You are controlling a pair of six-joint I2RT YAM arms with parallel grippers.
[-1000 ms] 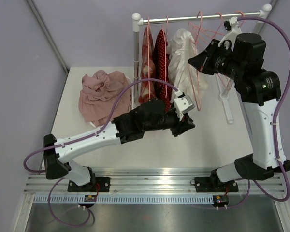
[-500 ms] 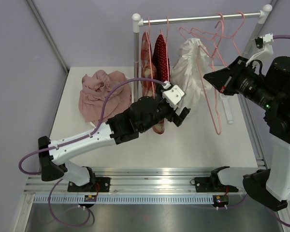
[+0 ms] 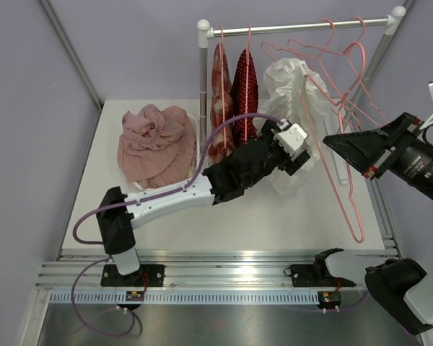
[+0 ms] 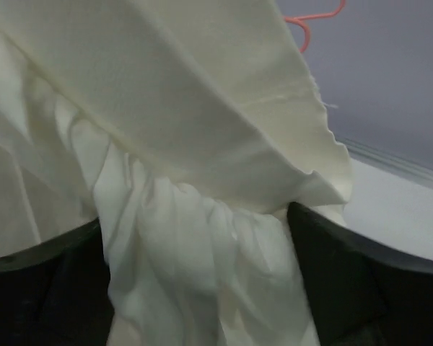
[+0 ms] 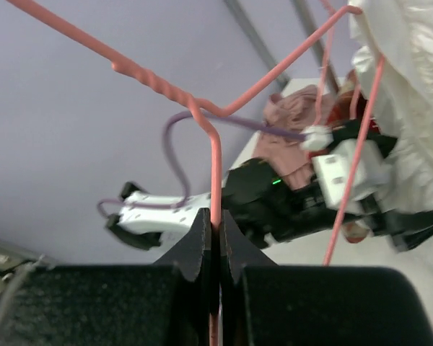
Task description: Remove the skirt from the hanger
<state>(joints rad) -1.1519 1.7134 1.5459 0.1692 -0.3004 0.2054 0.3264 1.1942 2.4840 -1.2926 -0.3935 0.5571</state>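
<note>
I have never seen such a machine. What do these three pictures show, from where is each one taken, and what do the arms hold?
The machine is a robot: a left arm and a right arm, fixed at the near edge of a table. The wide picture looks down from above and behind them. The other two come from a small camera on each wrist. On the table lies a heap of pink cloth. Behind it, a metal rail carries two red garments and some pink wire hangers. The left hand is open, with the white skirt's fabric between its fingers. The right hand is shut on the wire of one pink hanger.
</note>
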